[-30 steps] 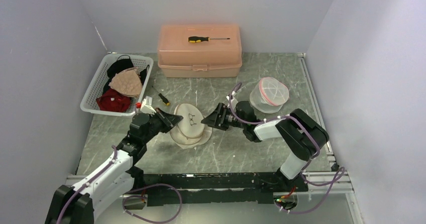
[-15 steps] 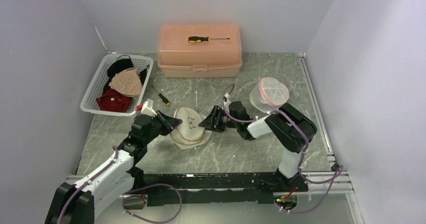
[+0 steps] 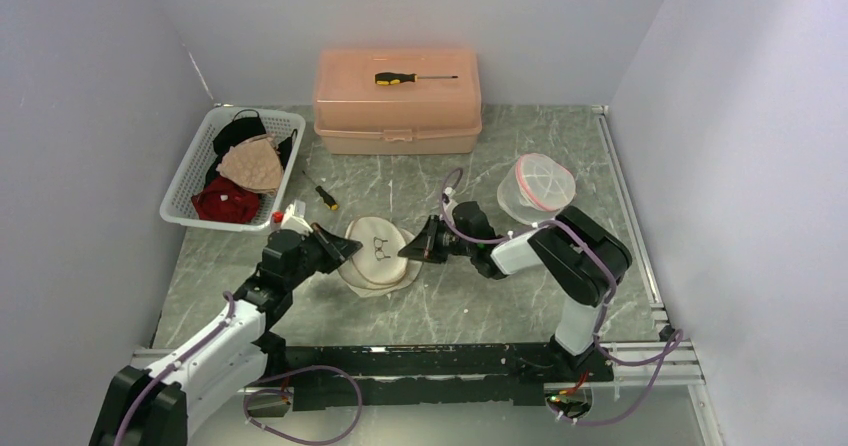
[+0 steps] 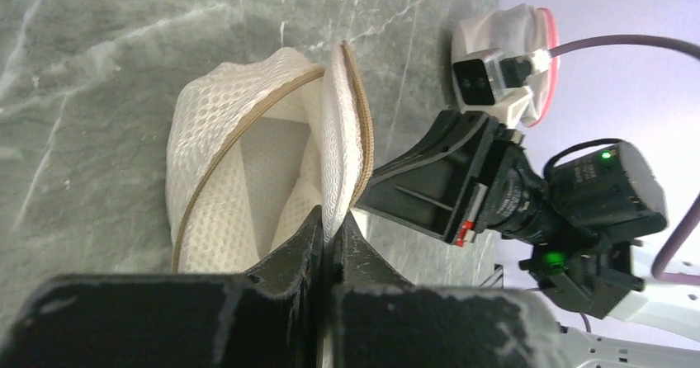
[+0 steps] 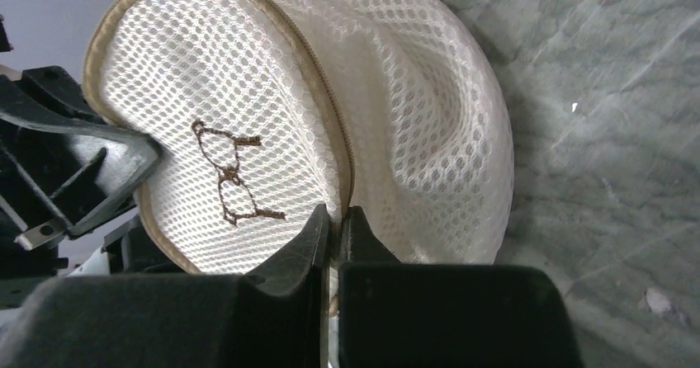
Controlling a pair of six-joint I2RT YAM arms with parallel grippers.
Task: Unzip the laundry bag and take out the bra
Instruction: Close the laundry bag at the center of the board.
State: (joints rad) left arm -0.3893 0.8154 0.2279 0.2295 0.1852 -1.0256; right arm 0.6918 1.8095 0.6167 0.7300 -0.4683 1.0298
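The laundry bag point(image 3: 378, 258) is a round cream mesh pouch with a tan zip rim and a stitched glasses mark, lying mid-table. My left gripper point(image 3: 341, 245) is shut on its left edge; in the left wrist view a fold of the bag point(image 4: 239, 162) is pinched between my left gripper's point(image 4: 332, 219) closed jaws. From the right, my right gripper point(image 3: 408, 250) is shut on the bag point(image 5: 413, 112) at the zip seam, right gripper point(image 5: 337, 213) jaws pressed together on the rim. The bra is hidden; only pale mesh shows.
A white basket point(image 3: 180, 188) with beige, black and red garments sits at the back left. A pink toolbox point(image 3: 397, 116) at the back carries a screwdriver point(image 3: 412, 77). A small screwdriver point(image 3: 322, 196) lies near the basket. A second mesh pouch point(image 3: 537, 188) with a pink rim stands at the right.
My right gripper moved down at the bag and went from open to shut on its zip rim. The left gripper kept its hold; the bag shifted slightly.
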